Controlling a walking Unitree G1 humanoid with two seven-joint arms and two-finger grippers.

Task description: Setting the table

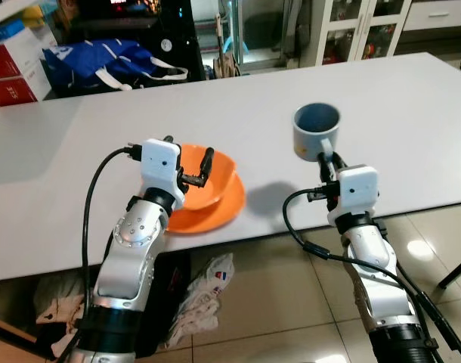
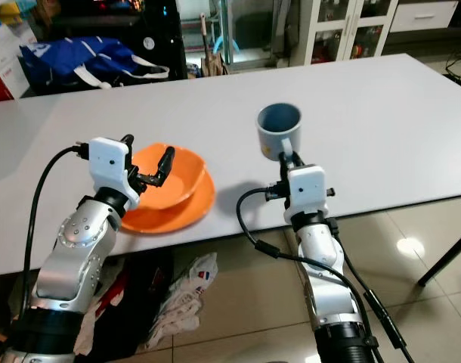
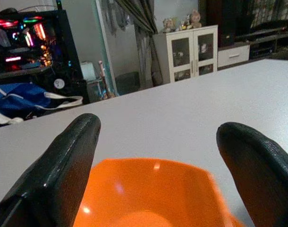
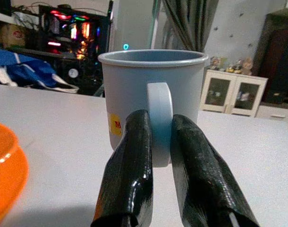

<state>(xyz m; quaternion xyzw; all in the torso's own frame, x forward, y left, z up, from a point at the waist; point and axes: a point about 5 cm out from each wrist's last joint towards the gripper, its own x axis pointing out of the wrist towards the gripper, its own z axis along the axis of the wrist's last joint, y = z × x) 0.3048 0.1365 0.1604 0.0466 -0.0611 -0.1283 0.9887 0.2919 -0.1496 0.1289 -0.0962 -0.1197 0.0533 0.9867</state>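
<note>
An orange bowl rests on an orange plate close to the front edge of the white table. My left gripper is open, its two black fingers spread over the bowl's far left side with nothing between them. To the right, a grey-blue mug is upright and held a little above the table, its shadow falling on the tabletop beside the plate. My right gripper is shut on the mug's handle from the near side.
Beyond the table's far edge lie a blue bag and red boxes; a white cabinet stands at the back right. Crumpled cloths lie on the tiled floor under the front edge. A dark table leg stands at the right.
</note>
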